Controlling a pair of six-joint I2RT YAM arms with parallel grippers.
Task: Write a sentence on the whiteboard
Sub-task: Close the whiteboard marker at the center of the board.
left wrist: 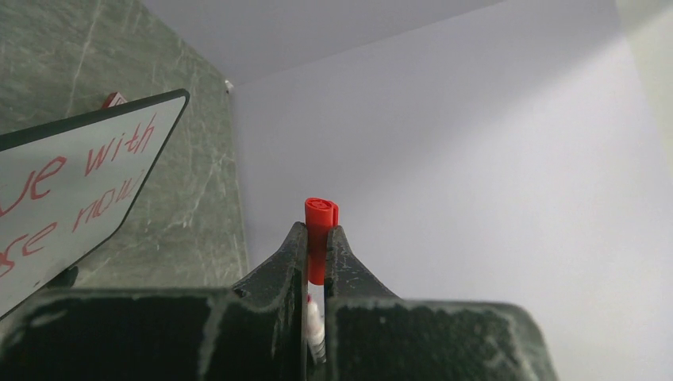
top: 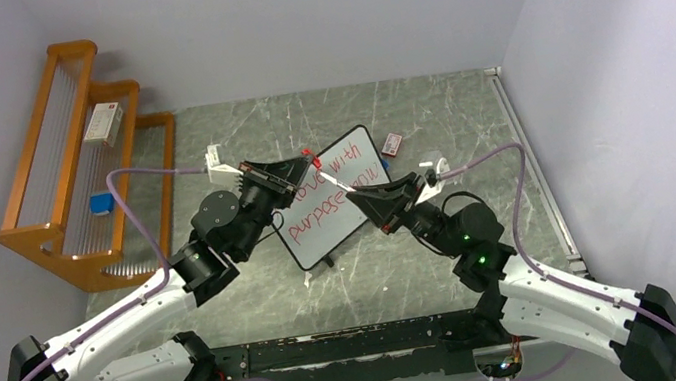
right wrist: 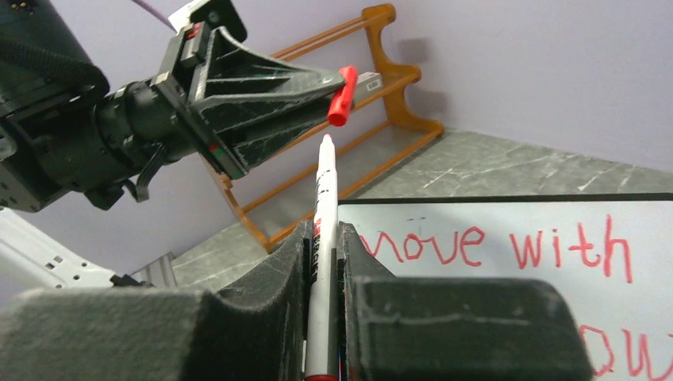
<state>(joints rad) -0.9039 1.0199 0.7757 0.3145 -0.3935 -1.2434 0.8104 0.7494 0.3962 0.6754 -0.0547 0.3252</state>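
Observation:
The whiteboard (top: pixel 335 196) lies tilted mid-table with red writing "move with purpose now"; it also shows in the left wrist view (left wrist: pixel 71 182) and the right wrist view (right wrist: pixel 508 270). My left gripper (top: pixel 310 163) is shut on a red marker cap (left wrist: pixel 320 230), held above the board's upper left edge. My right gripper (top: pixel 363 197) is shut on a white marker (right wrist: pixel 324 238), its tip pointing up at the cap (right wrist: pixel 342 95), a small gap apart. The cap and the marker tip meet over the board in the top view.
A wooden rack (top: pixel 81 158) stands at the far left, holding a small box (top: pixel 104 122) and a blue item (top: pixel 100 202). A small red-and-white box (top: pixel 392 144) lies right of the board. Walls close in at back and right.

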